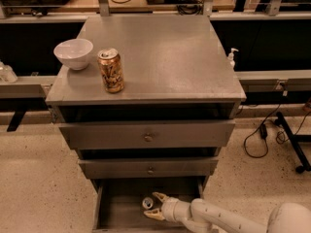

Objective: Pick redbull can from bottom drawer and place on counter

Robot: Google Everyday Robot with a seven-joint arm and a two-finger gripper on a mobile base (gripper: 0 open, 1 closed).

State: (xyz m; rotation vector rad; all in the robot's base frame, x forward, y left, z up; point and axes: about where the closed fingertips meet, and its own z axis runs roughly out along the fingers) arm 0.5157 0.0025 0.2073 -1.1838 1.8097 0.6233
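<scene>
The redbull can [147, 203] stands upright in the open bottom drawer [121, 212], only its silver top showing clearly. My gripper [154, 205] reaches into the drawer from the right, fingers open, one tan fingertip [159, 196] behind the can and one in front, so the can sits between them at their tips. The counter [165, 57] is the grey top of the cabinet above.
A gold-brown can [111, 70] and a white bowl [74, 53] stand on the counter's left side. Two knobbed drawers [147, 135] overhang the bottom drawer. A white pump bottle [233, 57] stands to the right of the cabinet. Cables and a stand leg [286, 140] lie on the floor at right.
</scene>
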